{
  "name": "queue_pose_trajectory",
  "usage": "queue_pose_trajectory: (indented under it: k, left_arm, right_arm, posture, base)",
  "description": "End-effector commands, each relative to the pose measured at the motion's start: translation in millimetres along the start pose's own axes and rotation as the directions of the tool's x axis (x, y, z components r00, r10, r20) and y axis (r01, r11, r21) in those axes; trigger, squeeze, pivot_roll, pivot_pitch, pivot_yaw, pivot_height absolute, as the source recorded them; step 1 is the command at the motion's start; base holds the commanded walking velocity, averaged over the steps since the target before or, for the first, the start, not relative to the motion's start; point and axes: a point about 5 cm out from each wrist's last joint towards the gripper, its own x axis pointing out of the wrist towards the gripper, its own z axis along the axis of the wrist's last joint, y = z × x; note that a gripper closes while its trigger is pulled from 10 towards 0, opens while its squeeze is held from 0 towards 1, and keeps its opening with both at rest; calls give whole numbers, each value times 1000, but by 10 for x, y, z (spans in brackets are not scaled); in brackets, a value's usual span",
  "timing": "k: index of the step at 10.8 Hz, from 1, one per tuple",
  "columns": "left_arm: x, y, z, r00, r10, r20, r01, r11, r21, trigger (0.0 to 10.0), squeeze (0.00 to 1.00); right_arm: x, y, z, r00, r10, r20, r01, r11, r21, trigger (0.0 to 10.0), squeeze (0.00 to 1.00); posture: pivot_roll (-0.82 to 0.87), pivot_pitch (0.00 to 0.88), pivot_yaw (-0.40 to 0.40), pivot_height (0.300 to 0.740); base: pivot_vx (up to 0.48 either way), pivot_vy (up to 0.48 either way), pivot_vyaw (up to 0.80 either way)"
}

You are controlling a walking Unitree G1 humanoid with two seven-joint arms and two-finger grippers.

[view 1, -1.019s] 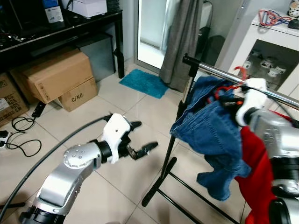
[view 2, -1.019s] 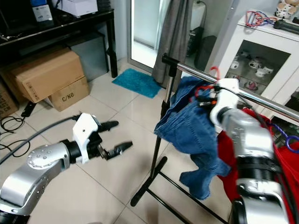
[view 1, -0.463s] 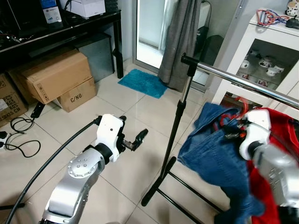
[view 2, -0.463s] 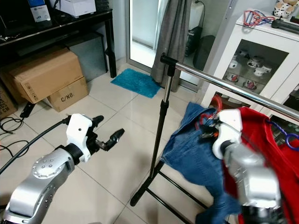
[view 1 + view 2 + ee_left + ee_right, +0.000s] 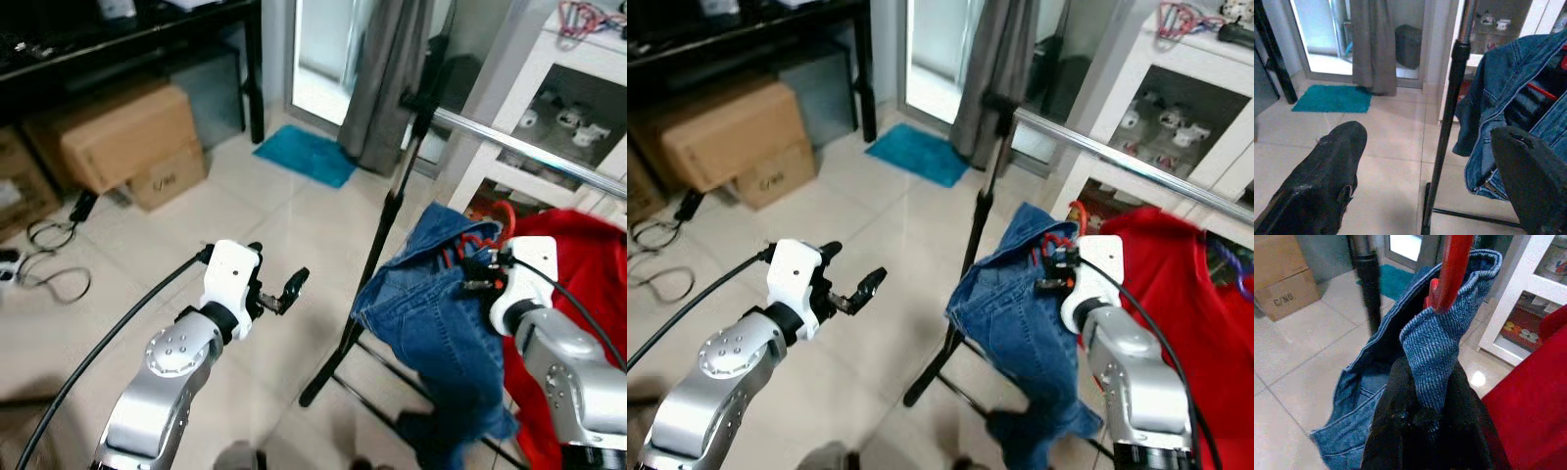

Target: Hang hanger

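Pale glossy floor tiles (image 5: 245, 211) cover the room, with a teal mat (image 5: 304, 155) lying before a bright glass door (image 5: 328, 44) and a grey curtain (image 5: 392, 69) hanging beside it. Cardboard boxes (image 5: 118, 137) sit under a black table (image 5: 147, 34) on the left. A white glass-fronted cabinet (image 5: 549, 108) stands on the right.

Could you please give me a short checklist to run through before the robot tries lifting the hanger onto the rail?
1. Right gripper shut on the denim jacket at the red hanger: ok.
2. Hanger hook on the rail: not ok, it sits below the rail.
3. Free stretch of rail above the hook: ok.
4. Red garment close beside the jacket, may snag: cannot tell.
5. Left gripper open, apart from the rack pole: ok.
6. Jacket seated on the hanger: cannot tell.
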Motion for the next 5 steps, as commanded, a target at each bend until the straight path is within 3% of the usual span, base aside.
queue_pose_trajectory:
  k: [1, 2, 5]
  left_arm:
    - [-3, -47, 29, 1000, -13, 9, 12, 1000, 12, 10000, 24]
    - [5, -48, 28, 1000, -13, 8, 13, 1000, 16, 10000, 27]
    - [36, -21, 17, 998, -56, -12, 56, 996, 62, 10000, 47]
  right_arm:
    - [-20, 3, 57, 999, -11, 40, 12, 1000, -17, 0, 0]
    - [-12, 48, 61, 999, -4, 46, 5, 1000, -18, 0, 0]
    - [22, 106, 131, 997, 18, 69, -17, 1000, -14, 0, 0]
  posture:
    - [156, 0, -64, 740]
    - [156, 0, -64, 740]
    - [157, 0, -66, 740]
  base:
    - [-307, 0, 0]
    - [-300, 0, 0]
    - [0, 0, 0]
